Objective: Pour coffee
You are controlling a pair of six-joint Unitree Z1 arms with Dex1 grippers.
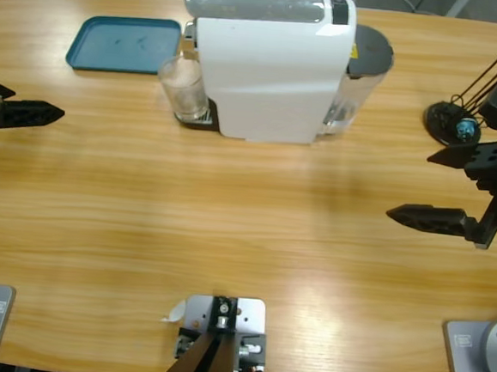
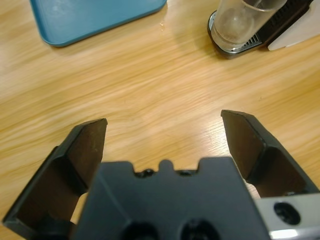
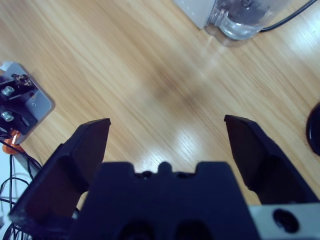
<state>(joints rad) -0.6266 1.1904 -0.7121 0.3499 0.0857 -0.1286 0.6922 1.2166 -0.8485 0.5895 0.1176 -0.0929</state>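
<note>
A clear glass tumbler (image 1: 185,88) stands on the black drip tray at the left end of the white coffee machine (image 1: 266,67). In the left wrist view the tumbler (image 2: 239,22) sits at the top right; I cannot make out any coffee in it. My left gripper (image 1: 38,103) hovers open at the table's left edge, well short of the glass, with nothing between its jaws (image 2: 164,122). My right gripper (image 1: 409,186) is open over bare wood at the right, empty (image 3: 166,122), facing the machine's water tank (image 3: 240,20).
A teal tray (image 1: 126,43) lies behind the left gripper's side, left of the machine, and shows as the teal tray (image 2: 90,17) at the wrist view's top. A black round-based wire stand (image 1: 456,125) is at the far right. A black cable (image 3: 287,19) runs from the tank.
</note>
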